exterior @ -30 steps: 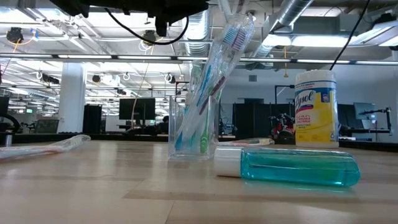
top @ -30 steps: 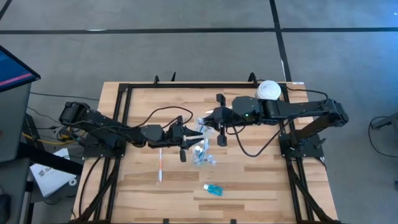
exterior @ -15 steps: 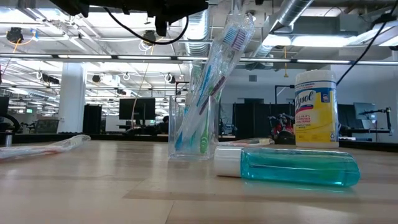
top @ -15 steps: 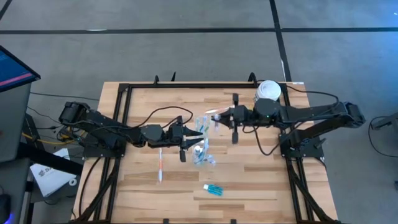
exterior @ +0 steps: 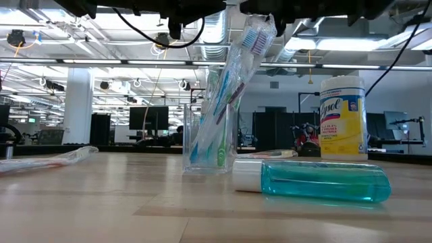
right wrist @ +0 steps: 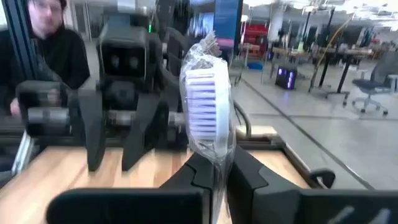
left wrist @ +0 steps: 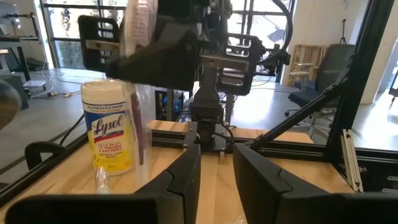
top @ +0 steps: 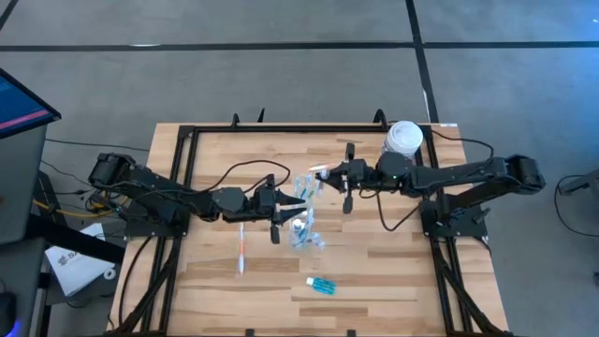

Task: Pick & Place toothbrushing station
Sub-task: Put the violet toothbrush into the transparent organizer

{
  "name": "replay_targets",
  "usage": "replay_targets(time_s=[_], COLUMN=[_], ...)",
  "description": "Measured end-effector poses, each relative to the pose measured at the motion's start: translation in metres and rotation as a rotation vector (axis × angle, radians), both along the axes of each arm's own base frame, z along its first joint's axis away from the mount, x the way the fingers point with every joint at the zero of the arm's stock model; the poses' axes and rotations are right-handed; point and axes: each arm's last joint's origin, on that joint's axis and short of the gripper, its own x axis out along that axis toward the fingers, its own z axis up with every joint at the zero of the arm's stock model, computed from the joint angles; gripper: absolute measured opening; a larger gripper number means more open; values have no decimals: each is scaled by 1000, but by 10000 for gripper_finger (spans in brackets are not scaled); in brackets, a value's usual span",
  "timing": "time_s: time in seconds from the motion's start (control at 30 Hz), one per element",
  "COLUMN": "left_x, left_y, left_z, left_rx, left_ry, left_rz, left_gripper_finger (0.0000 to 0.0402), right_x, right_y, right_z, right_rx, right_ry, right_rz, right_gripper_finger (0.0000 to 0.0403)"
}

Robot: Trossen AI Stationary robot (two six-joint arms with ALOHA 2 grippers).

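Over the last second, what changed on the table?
The right gripper, shut on a wrapped toothbrush, pulled back toward the yellow wipes tub, then edged forward. The left gripper, tumbler, blue tube and loose toothbrushes stayed put.

Wooden table carries tumbler, blue tube, 2 loose toothbrushes, Lysol canister.

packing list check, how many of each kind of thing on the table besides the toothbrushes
clear tumbler: 1
blue tube: 1
yellow wipes canister: 1
total: 3
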Motion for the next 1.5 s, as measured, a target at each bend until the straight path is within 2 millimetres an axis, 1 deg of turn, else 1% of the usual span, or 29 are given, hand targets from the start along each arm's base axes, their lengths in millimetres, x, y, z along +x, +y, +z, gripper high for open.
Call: replay_targets(time_s=[0.1, 0.23, 0.33, 0.47, 0.67, 0.83, 1.07, 1.3, 1.5], left_x=[0, 0, 0, 0, 0, 0, 0, 0, 0], left_y=[0, 0, 0, 0, 0, 0, 0, 0, 0], left_z=[0, 0, 0, 0, 0, 0, 0, 0, 0], left_rx=[0, 0, 0, 0, 0, 0, 0, 0, 0], left_ry=[0, 0, 1, 1, 0, 0, 0, 1, 1], left_rz=[0, 0, 0, 0, 0, 0, 0, 0, 0], left_gripper_finger=[89, 89, 89, 89, 89, 89, 89, 89, 89], right_x=[8, 21, 29, 34, 42, 50, 56, 57, 57], right_y=[0, -2, -4, -5, -5, -7, -10, -12, -11], right_z=[-2, -19, -26, -36, -47, -60, -73, -77, -78], right_rx=[2, 3, 6, 7, 15, 17, 19, 45, 38], right_ry=[-29, -8, -11, 9, 18, 26, 39, 49, 57], right_rz=[11, 15, 11, 9, 38, 51, 41, 33, 34], right_gripper_finger=[13, 7, 10, 14, 7, 16, 7, 27, 10])
